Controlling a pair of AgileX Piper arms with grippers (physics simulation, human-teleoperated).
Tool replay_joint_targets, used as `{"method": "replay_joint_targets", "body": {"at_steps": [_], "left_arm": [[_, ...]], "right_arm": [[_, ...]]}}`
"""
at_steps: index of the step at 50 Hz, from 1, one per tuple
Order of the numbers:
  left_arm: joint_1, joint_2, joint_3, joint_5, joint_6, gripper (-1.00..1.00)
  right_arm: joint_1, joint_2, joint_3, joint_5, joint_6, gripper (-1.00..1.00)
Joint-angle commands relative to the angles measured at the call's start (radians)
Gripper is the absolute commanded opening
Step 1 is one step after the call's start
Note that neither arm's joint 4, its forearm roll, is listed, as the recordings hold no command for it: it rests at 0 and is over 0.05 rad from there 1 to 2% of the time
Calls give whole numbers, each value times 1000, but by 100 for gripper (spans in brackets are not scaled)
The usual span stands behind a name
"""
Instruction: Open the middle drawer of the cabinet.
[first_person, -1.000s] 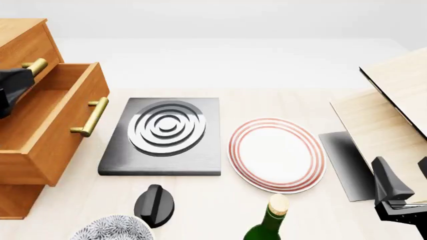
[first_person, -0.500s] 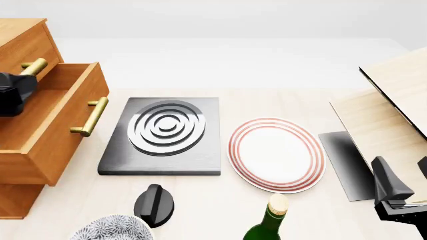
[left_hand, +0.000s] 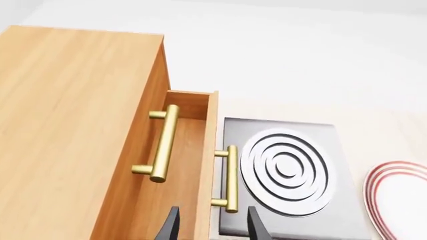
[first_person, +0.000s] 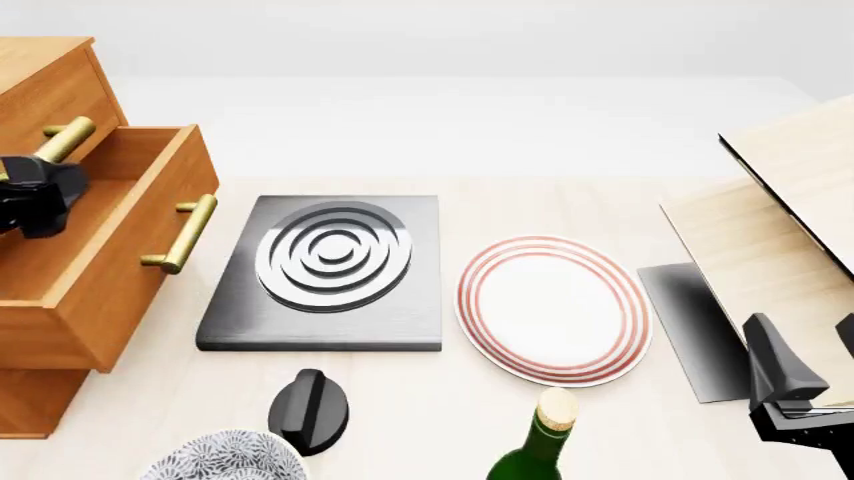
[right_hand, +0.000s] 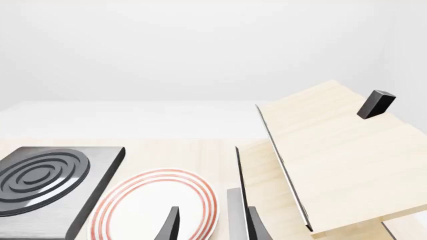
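Middle drawer (first_person: 100, 250) stands pulled out of the cabinet (first_person: 40, 90) at the table's nine o'clock side.

The left gripper (left_hand: 210, 225) hangs above the open drawer, fingers apart and holding nothing, the brass handle (first_person: 183, 233) just beyond. The right gripper (right_hand: 210, 225) rests at four o'clock near the striped plate (first_person: 554, 310), fingers likewise apart.
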Motion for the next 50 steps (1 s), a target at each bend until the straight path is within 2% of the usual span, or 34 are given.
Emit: {"method": "replay_joint_targets", "body": {"at_steps": [1,50], "left_arm": [[8,25,22,-24,-15,100],[15,94,89,-91,-16,100]], "right_arm": [[-2,-52,0,48,1,100],[-2,-52,0,49,0,100]]}}
